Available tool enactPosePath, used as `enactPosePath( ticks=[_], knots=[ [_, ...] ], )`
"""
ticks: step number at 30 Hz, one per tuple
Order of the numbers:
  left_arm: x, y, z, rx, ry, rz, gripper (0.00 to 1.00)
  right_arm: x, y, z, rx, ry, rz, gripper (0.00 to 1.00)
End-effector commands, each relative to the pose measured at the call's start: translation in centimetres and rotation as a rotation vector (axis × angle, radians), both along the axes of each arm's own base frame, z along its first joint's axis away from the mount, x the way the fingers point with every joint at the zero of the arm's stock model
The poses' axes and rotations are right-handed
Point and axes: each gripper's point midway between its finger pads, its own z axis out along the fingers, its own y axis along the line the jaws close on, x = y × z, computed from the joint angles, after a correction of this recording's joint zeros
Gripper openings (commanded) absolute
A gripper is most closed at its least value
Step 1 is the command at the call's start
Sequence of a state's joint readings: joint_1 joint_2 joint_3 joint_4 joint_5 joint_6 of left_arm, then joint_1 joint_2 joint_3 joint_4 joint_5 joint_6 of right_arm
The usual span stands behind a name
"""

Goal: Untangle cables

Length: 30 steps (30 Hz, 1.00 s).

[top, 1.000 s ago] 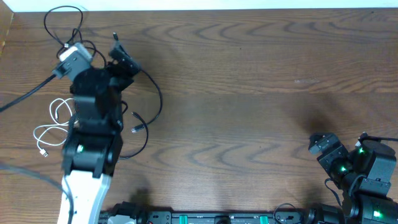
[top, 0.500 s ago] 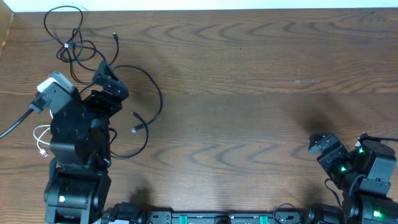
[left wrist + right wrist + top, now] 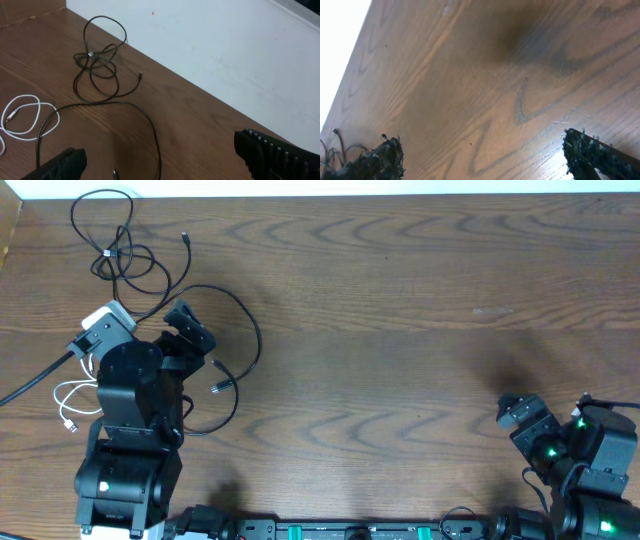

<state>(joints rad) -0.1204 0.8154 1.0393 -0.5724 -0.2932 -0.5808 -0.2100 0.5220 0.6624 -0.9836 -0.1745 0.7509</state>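
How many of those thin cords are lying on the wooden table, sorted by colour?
Thin black cords: 2, one tied bundle and one loose loop
Thin white cord: 1
Total: 3

No word, brand, number or sign can be read in any view. The only candidate is a small pale tag [image 3: 106, 254] on the coiled black cable [image 3: 117, 250], at eleven o'clock on the table [image 3: 400, 330] in the overhead view, and it is too small to make out.
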Motion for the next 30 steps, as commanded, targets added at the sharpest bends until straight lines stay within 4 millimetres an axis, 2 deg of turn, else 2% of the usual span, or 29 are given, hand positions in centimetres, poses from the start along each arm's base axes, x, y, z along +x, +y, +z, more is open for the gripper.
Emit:
enactPosePath(
  ticks=[1,11,19,25,30],
  knots=[
    [0.0,0.2,0.4,-0.004,-0.012,0.014,0.99,-0.4,0.0,0.6,-0.017,-0.043,-0.005,0.99],
    [-1.0,0.3,-1.6,0.008,0.082,0.014,0.99,-2.2,0.4,4.7,-0.069,-0.3,-0.001,0.99],
    [-1.2,0.3,-2.0,0.01,0.099,0.014,0.99,-3.4,0.8,6.4,-0.091,-0.422,0.008,0.99],
    [-1.7,0.4,-2.7,0.015,0.136,0.014,0.99,-4.1,1.1,6.4,-0.092,-0.442,0.02,0.99],
    [-1.8,0.4,-2.9,0.016,0.145,0.014,0.99,-5.3,1.9,4.9,-0.073,-0.387,0.062,0.99]
  ],
)
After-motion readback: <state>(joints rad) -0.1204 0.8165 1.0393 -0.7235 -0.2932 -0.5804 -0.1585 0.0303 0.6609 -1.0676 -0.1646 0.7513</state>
